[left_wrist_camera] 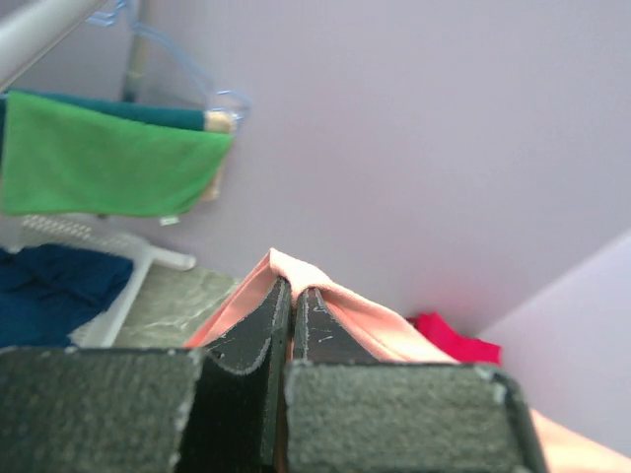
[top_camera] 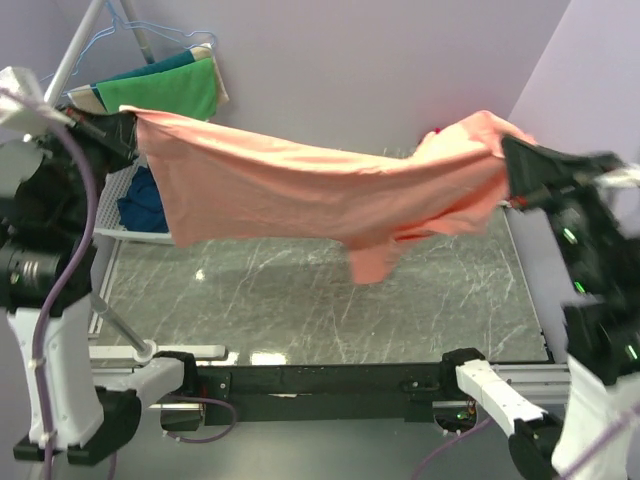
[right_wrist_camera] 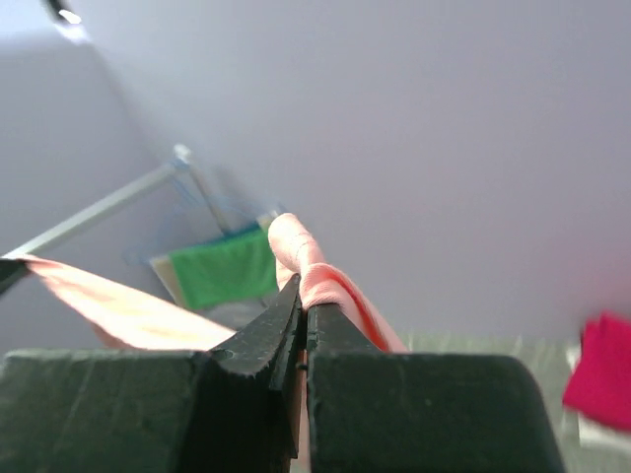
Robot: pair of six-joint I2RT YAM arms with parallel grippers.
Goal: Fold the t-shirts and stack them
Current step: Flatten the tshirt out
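Observation:
A salmon-orange t-shirt [top_camera: 300, 190] hangs stretched in the air above the marble table [top_camera: 300, 310], sagging in the middle with a sleeve drooping low. My left gripper [top_camera: 128, 128] is shut on its left corner, where the cloth [left_wrist_camera: 296, 271] bunches over the fingertips. At the right end my right gripper [top_camera: 508, 150] is shut on the other corner, a fold of fabric [right_wrist_camera: 306, 261] sticking out past its tips. A crimson-pink t-shirt [left_wrist_camera: 455, 340] lies at the far back right. A dark navy t-shirt [top_camera: 145, 200] lies in the white basket.
Green [top_camera: 165, 92], teal and beige cloths hang on a rack with blue hangers at the back left. A white basket [top_camera: 115, 215] stands below it at the table's left edge. Lavender walls close the back and right side.

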